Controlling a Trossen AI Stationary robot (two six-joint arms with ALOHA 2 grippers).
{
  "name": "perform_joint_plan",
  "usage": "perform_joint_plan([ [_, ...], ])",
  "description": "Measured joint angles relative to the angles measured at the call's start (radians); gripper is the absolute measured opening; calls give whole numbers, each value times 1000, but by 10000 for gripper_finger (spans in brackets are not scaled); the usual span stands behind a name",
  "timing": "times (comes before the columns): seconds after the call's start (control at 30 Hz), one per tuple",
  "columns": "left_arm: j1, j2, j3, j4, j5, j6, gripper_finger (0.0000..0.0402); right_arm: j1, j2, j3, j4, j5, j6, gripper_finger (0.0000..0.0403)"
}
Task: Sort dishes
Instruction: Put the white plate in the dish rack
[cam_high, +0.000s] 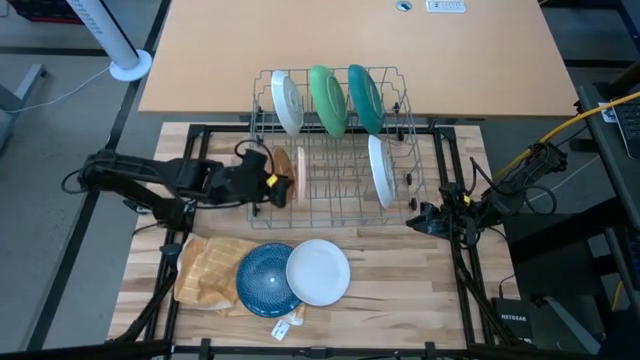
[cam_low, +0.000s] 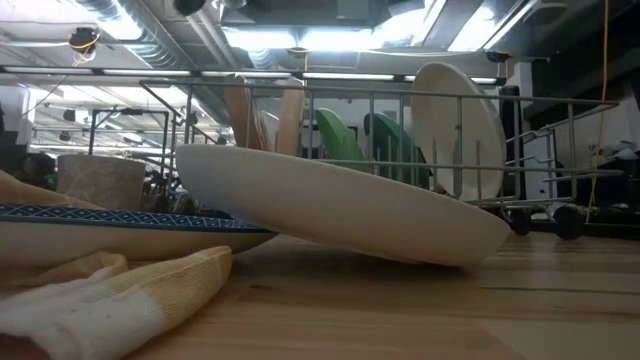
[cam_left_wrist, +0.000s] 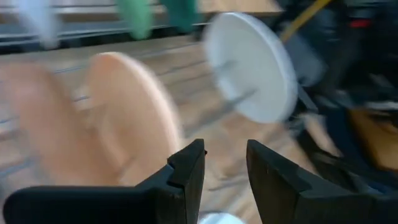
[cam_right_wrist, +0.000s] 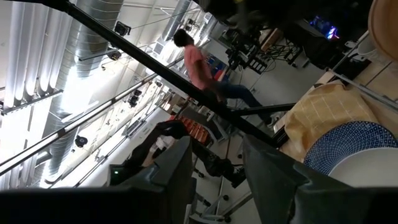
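Note:
The grey wire rack (cam_high: 335, 145) holds a white plate (cam_high: 287, 103), a green plate (cam_high: 328, 100) and a teal plate (cam_high: 365, 98) standing on edge in its far row. Another white plate (cam_high: 380, 170) stands at its right, and a peach plate (cam_high: 297, 175) (cam_left_wrist: 134, 118) and a brown one (cam_left_wrist: 37, 124) at its left. My left gripper (cam_high: 272, 182) (cam_left_wrist: 224, 168) is open beside the peach plate, with nothing between its fingers. My right gripper (cam_high: 415, 220) (cam_right_wrist: 217, 174) is open at the rack's near right corner. A white plate (cam_high: 318, 271) (cam_low: 340, 205) leans on a blue plate (cam_high: 262, 280) (cam_low: 120, 225).
The yellow-orange checked cloth (cam_high: 210, 270) (cam_low: 110, 290) lies under the blue plate's left side. A grey mug (cam_low: 100, 180) shows behind the blue plate in the low view. A small tag (cam_high: 287, 325) lies near the table's near edge. A person (cam_right_wrist: 199, 62) is in the room beyond.

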Motion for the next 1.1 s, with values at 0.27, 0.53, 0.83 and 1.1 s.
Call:
perform_joint_plan([
  [0.27,-157,43,0,232,1,66,111,0,0,0,-7,0,0,147],
  [0.53,-262,221,0,273,165,-79,111,0,2,0,-31,0,0,147],
  [0.83,-376,424,-1,478,447,363,111,0,32,0,-27,10,10,147],
  [1.1,-415,487,-1,415,519,501,112,0,81,0,-27,27,137,147],
])
